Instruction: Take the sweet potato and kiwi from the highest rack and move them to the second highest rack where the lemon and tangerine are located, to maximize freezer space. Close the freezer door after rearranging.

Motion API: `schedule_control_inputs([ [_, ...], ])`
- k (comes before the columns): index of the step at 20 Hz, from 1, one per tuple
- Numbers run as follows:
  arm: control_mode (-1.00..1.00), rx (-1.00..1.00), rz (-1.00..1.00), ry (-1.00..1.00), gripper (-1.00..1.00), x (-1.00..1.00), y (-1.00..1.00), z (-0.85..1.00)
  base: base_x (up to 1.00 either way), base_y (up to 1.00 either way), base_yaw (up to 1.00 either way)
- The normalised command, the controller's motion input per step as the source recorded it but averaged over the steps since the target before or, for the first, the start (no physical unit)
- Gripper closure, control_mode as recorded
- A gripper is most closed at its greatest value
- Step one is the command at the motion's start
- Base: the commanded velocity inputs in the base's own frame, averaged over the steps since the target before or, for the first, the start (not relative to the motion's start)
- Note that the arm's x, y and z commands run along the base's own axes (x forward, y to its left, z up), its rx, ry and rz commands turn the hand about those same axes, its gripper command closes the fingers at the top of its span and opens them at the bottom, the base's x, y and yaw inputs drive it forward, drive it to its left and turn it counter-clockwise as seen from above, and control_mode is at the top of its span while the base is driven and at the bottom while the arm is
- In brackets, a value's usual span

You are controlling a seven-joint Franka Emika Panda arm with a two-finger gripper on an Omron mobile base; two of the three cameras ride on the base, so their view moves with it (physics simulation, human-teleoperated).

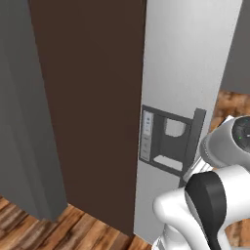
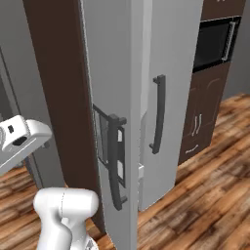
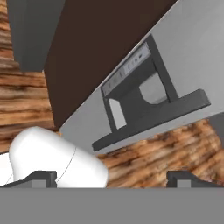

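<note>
Gripper [image 3: 111,177] nearest, lower edge of hand view, fingertips [image 3: 41,177] spread wide, holding nothing. Freezer door [image 2: 114,122] at centre of right base view, dark bar handle [image 2: 115,161] low on it.

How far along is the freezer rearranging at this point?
Done: nothing I can confirm; the freezer door stands only ajar, hiding most of the inside. In hand: nothing, the gripper has its jaws open and empty. Left: apparently moving both items, then closing the door.
</note>
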Motion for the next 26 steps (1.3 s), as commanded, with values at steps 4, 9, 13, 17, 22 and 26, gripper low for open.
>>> schedule_control_inputs([
  [4, 1.0, 0.0, 0.0, 0.0, -1.0, 0.0, 0.0, 0.0, 0.31, 0.47, -0.49],
  [9, -1.0, 0.0, -0.2, -0.06, -1.0, 0.54, 0.04, 0.0, 0.08, 0.07, -0.08],
  [13, -1.0, 0.0, -0.21, -0.27, -1.0, 0.69, -0.1, 0.05, 0.0, 0.0, 0.0],
  [17, -1.0, 0.02, -0.03, -0.4, -1.0, 0.5, -0.39, 0.07, 0.0, 0.0, 0.0],
  [22, -1.0, 0.16, 0.0, -0.22, -1.0, 0.5, -0.52, 0.19, 0.0, 0.0, 0.0],
  [26, -1.0, 0.19, -0.02, 0.0, -1.0, 0.53, -0.4, 0.29, 0.0, 0.0, 0.0],
])
